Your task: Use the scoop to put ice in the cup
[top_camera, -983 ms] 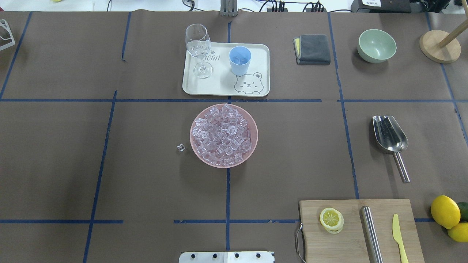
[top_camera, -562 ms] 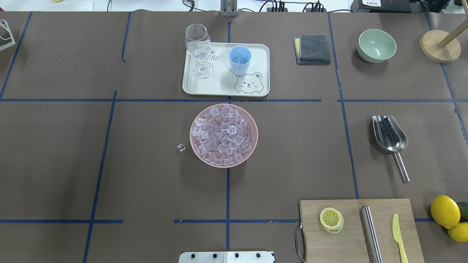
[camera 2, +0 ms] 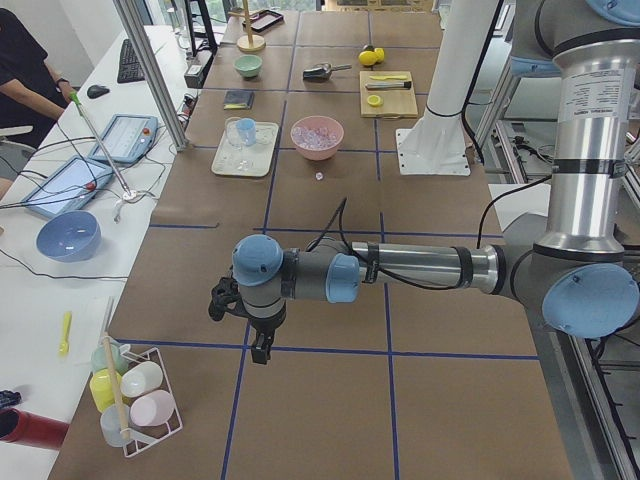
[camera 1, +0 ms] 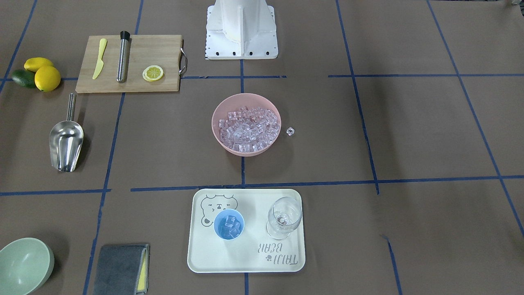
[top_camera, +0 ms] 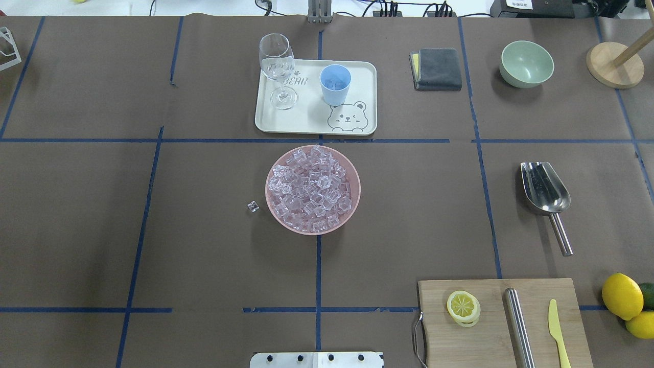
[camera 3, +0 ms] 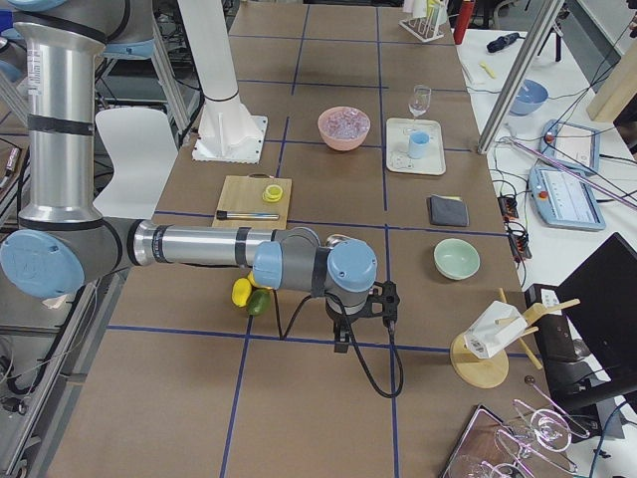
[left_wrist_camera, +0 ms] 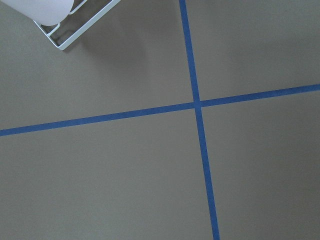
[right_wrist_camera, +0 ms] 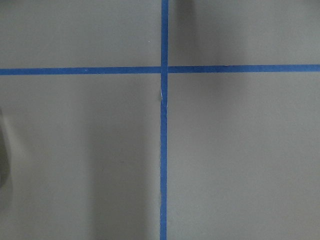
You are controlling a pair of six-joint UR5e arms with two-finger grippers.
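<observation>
The ice (top_camera: 312, 189) fills a pink bowl (top_camera: 267, 190) at the table's middle, and one loose cube (top_camera: 253, 206) lies just left of it. The light-blue cup (top_camera: 335, 84) stands on a white tray (top_camera: 306, 110) behind the bowl, with a few cubes inside it in the front-facing view (camera 1: 229, 224). The steel scoop (top_camera: 544, 193) lies empty on the table at the right. My left gripper (camera 2: 262, 352) hangs over the table's far left end. My right gripper (camera 3: 341, 344) hangs over the far right end. Both are open.
A wine glass (top_camera: 277, 69) stands on the tray beside the cup. A cutting board (top_camera: 490, 327) at the front right holds a lemon slice, a steel cylinder (top_camera: 518, 327) and a yellow knife. Lemons (top_camera: 622, 296), a green bowl (top_camera: 527, 64) and a grey cloth (top_camera: 437, 68) lie on the right side.
</observation>
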